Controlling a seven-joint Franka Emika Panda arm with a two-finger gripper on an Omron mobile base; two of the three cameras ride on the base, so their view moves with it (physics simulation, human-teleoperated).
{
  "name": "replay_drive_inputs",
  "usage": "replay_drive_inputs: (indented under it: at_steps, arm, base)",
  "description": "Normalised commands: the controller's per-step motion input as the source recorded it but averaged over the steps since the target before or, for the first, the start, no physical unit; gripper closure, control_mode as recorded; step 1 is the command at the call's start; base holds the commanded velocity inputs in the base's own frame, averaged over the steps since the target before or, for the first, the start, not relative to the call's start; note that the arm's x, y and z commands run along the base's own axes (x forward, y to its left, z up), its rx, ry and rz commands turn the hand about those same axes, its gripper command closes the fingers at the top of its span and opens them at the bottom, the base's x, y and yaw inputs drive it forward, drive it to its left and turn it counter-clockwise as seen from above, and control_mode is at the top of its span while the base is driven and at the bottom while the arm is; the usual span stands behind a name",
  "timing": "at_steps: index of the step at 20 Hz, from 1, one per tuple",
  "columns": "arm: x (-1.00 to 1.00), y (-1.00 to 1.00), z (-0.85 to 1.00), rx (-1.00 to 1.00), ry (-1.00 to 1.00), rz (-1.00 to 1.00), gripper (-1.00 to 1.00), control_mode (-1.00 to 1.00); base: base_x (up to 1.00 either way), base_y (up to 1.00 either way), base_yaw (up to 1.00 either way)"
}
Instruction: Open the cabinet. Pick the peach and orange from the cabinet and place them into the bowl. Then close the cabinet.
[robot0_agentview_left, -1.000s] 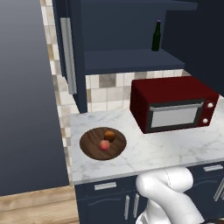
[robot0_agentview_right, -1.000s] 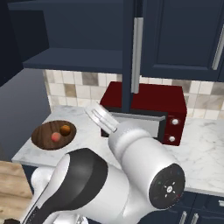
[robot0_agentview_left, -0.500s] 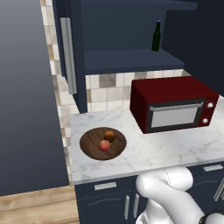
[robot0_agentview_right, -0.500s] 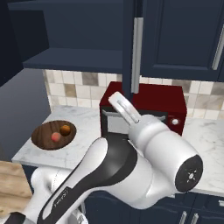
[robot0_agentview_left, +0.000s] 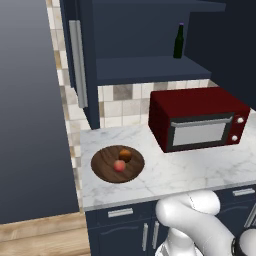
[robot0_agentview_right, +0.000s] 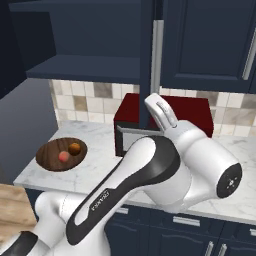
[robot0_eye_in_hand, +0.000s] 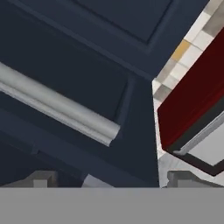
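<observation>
Both fruits were found in the bowl (robot0_agentview_left: 117, 164) on the counter (robot0_agentview_left: 200, 170), the peach (robot0_agentview_left: 119, 165) beside the orange (robot0_agentview_left: 125, 155), unmoved from a second earlier. Over that second the arm had been swung up toward the cabinet (robot0_agentview_right: 210, 45). The tool (robot0_eye_in_hand: 105, 180) was held wide open and empty, close below a door's silver handle (robot0_eye_in_hand: 57, 107); only closing was judged left.

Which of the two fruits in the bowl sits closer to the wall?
The orange, the orange-brown ball. It lies on the wall side of the bowl; the pinkish-red peach sits just in front of it, nearer the counter's front edge.
</observation>
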Motion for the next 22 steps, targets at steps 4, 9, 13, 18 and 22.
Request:
replay_drive_inputs:
  at_steps: [4, 9, 13, 18, 22]
  arm:
    - [0.42, -0.02, 0.18, 0.07, -0.04, 0.00, -1.00, -1.00]
    - [0.24, 0.00, 0.16, 0.03, -0.06, 0.00, -1.00, -1.00]
    - [0.08, 0.00, 0.09, 0.01, -0.08, 0.00, -1.00, -1.00]
    - [0.02, 0.01, 0.05, 0.00, -0.10, 0.01, -1.00, -1.00]
    - [0.01, 0.18, 0.02, 0.00, -0.12, 0.02, -1.00, -1.00]
  base:
    - [0.00, 0.00, 0.00]
    - [0.00, 0.00, 0.00]
    - [0.00, 0.00, 0.00]
    - [0.00, 0.00, 0.00]
    - [0.00, 0.00, 0.00]
